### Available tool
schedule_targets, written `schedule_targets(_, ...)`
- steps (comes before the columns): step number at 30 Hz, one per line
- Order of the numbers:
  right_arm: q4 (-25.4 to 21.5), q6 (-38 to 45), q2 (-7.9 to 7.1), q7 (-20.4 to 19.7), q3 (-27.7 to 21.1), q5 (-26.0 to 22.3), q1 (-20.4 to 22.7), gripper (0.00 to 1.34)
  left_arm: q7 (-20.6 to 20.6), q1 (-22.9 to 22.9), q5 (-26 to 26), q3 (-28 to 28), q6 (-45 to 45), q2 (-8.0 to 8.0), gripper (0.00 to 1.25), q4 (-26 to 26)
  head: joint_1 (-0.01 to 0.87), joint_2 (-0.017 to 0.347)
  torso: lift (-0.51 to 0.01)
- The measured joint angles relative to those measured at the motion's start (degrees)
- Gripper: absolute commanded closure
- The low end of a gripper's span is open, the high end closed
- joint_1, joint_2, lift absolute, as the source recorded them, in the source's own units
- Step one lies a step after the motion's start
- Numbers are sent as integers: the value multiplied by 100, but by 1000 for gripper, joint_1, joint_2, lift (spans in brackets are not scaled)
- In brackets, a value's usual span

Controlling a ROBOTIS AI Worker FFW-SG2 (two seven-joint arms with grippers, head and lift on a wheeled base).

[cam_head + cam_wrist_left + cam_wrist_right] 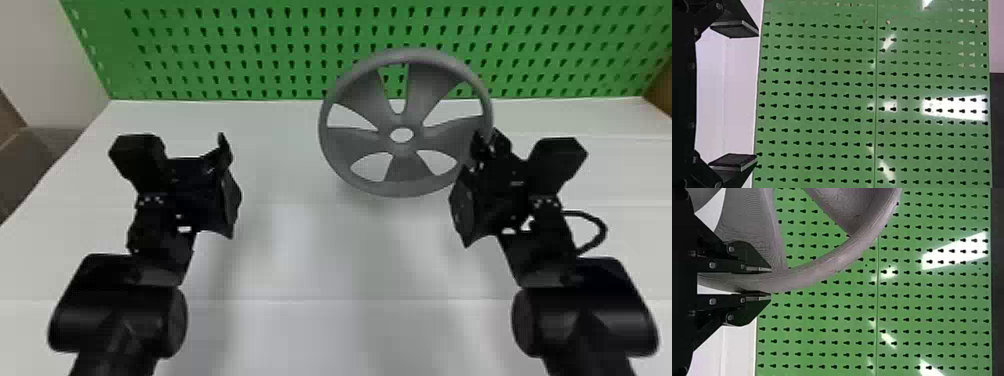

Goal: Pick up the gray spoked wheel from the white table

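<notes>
Gray spoked wheel (410, 171), round, with five wide spokes and what looks like hard plastic with fine lines, is held at its right side in the head view, by the rim; the rim is pinched between the two flat black fingers of the right gripper (771, 282), one on each side of it; the wheel seems to be held up over the white flat table (310, 260), in front of the green metal board with holes (225, 56); the fingers of the left gripper (757, 96) are spread wide apart, with nothing between them. The wheel is likely to be light for its size and stiff, so little bend should be felt; the smooth, curved rim might slip or turn if it is pinched too softly, as most of the weight hangs off to one side; the far rim could be held by the left gripper if more help is needed; the thin spoke edges are best not squeezed hard.
</notes>
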Motion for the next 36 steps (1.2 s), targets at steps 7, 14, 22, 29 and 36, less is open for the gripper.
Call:
schedule_targets(7,0,38,4,0,0,-8,-13,1161,-3,-6,0,-1,-1,0,159,0,773,66,-81)
schedule_targets(14,0,81,0,0,10,-20,-27,1161,-13,-11,-10,-3,-7,0,157,0,773,66,-81)
schedule_targets(22,0,123,0,0,24,-21,-32,1161,-17,-18,-41,26,-7,0,157,-1,773,66,-81)
schedule_targets(29,-1,158,-2,0,27,-25,-28,1161,-17,-18,-52,30,-7,0,159,-1,773,66,-81)
schedule_targets(36,-8,178,-9,0,35,-29,-28,1161,-16,-17,-55,35,-7,0,159,0,773,66,-81)
